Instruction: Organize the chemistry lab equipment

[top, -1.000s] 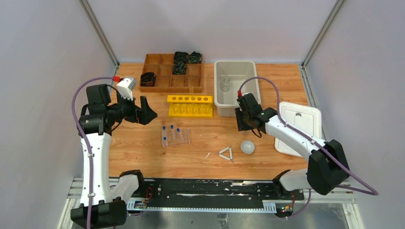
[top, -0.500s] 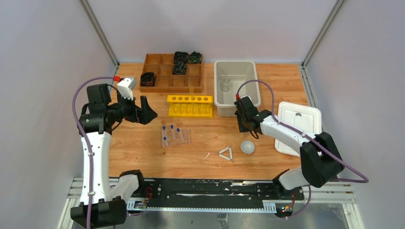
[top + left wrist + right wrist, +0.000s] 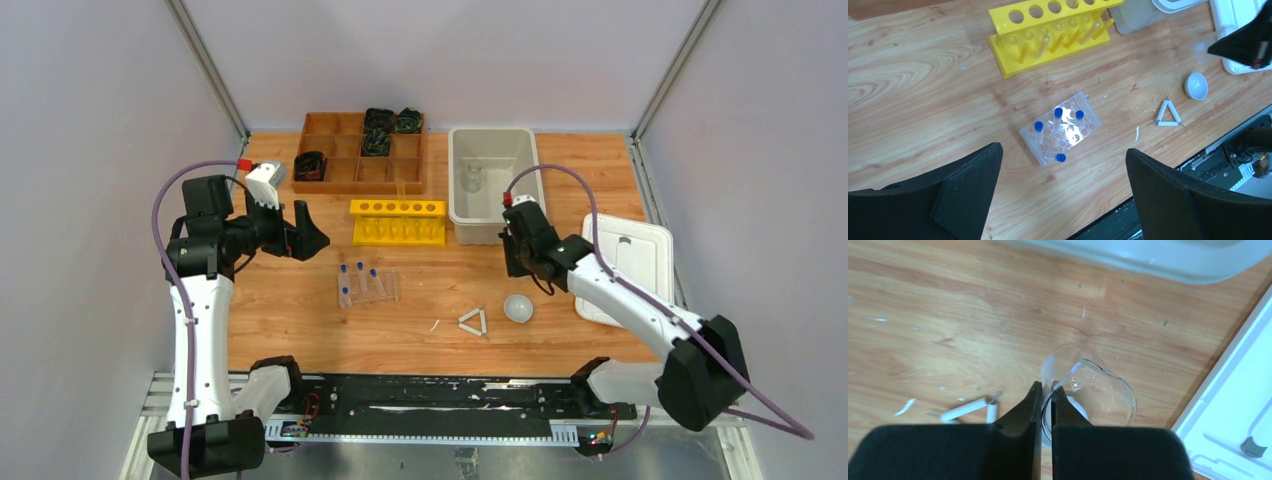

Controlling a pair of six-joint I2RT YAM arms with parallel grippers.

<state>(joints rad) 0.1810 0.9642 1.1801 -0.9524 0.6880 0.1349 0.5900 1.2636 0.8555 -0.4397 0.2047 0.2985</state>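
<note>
A clear glass beaker [image 3: 1108, 395] pinched at its rim; white dish [image 3: 518, 308] near white triangle [image 3: 473, 322]

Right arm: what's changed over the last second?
The right gripper, shut on the rim of a glass beaker, shifted slightly right in front of the bin; its elbow swung outward. The left gripper, dish, triangle, yellow rack and clear rack stayed put.

white links [image 3: 190, 340], black joints [image 3: 207, 197], purple cables [image 3: 205, 164], red tabs [image 3: 243, 163]; black wedge fingers [image 3: 963, 190]
</note>
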